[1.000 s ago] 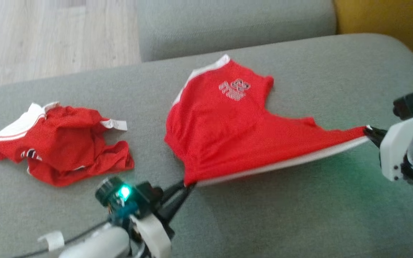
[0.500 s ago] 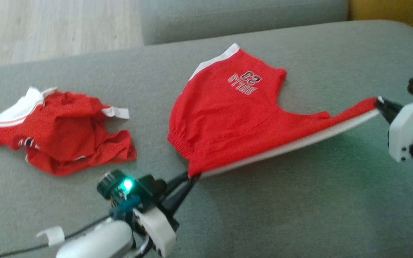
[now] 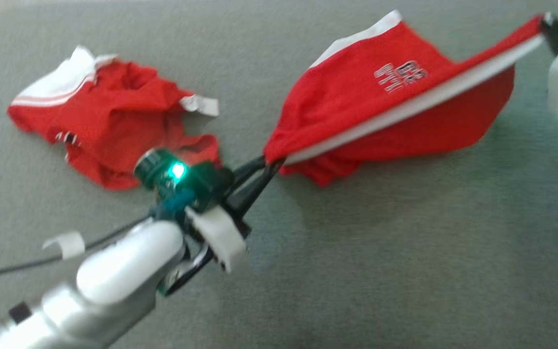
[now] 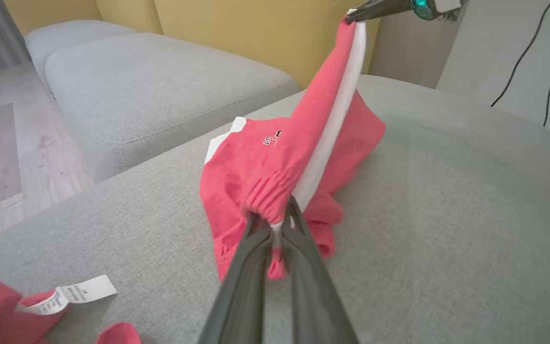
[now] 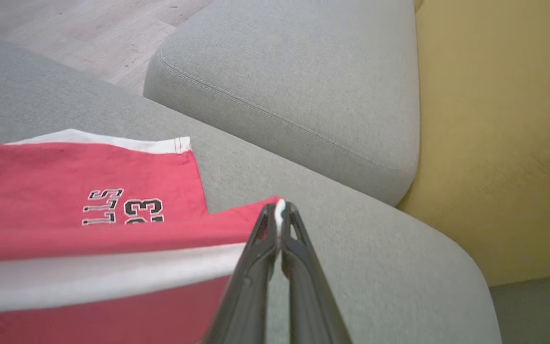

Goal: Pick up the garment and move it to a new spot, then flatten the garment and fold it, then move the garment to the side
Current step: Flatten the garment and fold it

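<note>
Grey cushion [image 3: 380,271] spreads beneath everything, and the garment [image 3: 356,92] (red shorts with a white stripe [image 3: 405,104] along one edge) sits over its far right part, half lifted. That striped edge is pulled taut in the air between the two pincers. The cloth below it sags, and its lower folds rest on the cushion. A dark print [image 5: 124,212] with the figures 23 shows on the red panel behind the stripe.

The left pincer [image 3: 271,162] is clenched on the gathered waistband corner at the garment's near end. In the left wrist view a nub of red cloth is pinched between its fingers [image 4: 248,267]. The right pincer [image 3: 548,22] is clenched on the opposite corner, higher up, with a sliver of white hem squeezed between its tips. A green light [image 3: 178,170] glows on the left wrist.

Left of the left pincer, apart from the held garment, a second garment [image 3: 109,131] — also red and white — lies crumpled on the cushion, its white label [image 3: 201,104] turned out. Beyond stands another grey cushion [image 5: 303,86], with pale wood floor [image 5: 103,33] beside it and a yellow sofa backrest behind. Black cables [image 4: 523,52] hang down a pale panel at the right of the left wrist view.
</note>
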Robot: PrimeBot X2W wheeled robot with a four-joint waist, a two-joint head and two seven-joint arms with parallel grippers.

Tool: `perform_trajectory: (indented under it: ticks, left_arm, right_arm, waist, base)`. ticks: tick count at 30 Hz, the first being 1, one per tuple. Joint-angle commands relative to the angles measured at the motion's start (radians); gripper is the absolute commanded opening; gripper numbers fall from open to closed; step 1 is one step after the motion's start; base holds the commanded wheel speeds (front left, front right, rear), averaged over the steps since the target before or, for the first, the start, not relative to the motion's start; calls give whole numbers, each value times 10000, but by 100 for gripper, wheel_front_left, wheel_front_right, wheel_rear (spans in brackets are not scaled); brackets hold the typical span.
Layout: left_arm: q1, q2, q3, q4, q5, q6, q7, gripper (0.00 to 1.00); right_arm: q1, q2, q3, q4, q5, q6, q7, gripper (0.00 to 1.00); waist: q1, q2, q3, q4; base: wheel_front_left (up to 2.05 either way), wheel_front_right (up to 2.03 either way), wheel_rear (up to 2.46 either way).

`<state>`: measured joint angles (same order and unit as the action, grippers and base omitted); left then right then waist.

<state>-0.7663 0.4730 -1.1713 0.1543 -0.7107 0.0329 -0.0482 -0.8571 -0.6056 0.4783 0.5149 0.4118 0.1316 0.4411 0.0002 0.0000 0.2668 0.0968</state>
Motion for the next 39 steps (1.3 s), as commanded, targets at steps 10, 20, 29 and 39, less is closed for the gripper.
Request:
perform_trajectory:
  ticks: [10,20,29,39]
  left_arm:
    - [-1782,-824,623,1338,-257,-821,59,0]
    - [-2468,-1605,460,2525,-300,-1259,-163,0]
    - [-2571,-1993,599,3167,-465,-1248,-615,100]
    - [-2119,-1709,1403,3570,-792,-399,-1580,100]
  right_arm:
    - [-2344,139,966,1039,-558,-9,-144,0]
    - [-3569,423,1904,2696,-679,-9,-982,0]
    - [-4068,619,2170,3827,-657,-9,-2084,100]
    - [-3633,1087,2048,4366,-8,-9,-4907,100]
  waist:
    - [-2,0,1643,1230]
    - [-2,0,2220,1742]
    - [-2,0,2335,1840]
    - [-2,0,1378,1263]
  base:
    - [0,0,0]
    - [0,0,0]
    - [0,0,0]
    - [0,0,0]
